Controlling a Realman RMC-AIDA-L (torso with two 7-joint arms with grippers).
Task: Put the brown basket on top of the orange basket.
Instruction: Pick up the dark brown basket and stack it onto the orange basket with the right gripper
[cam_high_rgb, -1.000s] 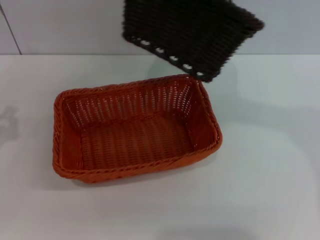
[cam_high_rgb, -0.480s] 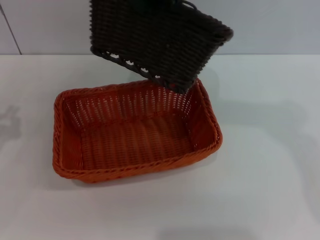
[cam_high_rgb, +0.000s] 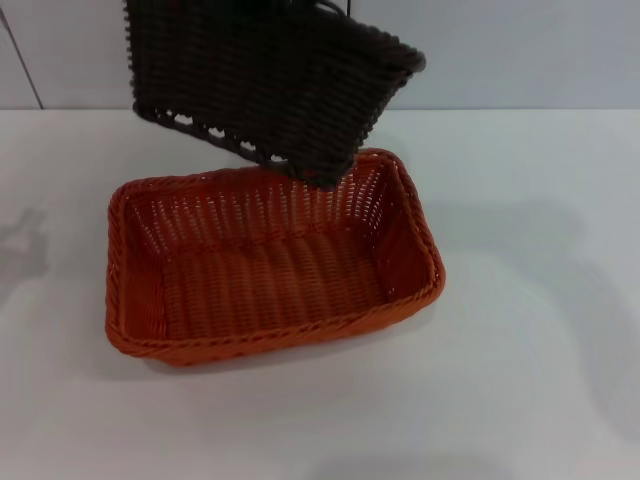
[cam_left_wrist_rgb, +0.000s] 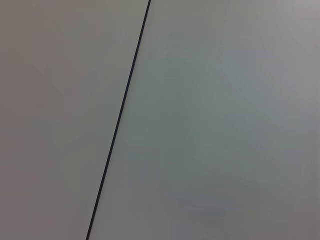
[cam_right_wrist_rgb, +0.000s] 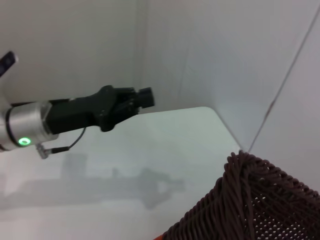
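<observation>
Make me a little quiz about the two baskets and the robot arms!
1. True or false: the brown basket already sits flat inside the orange basket.
2. Which is tilted? A) the brown basket B) the orange basket C) both
3. Fill in: the orange basket rests on the white ____.

Key:
1. False. It hangs in the air above the orange basket's far rim.
2. A. The orange one lies flat.
3. Table.

Bonus fact: the left gripper is held out over the table, away from both baskets, seen from the right wrist view.
</observation>
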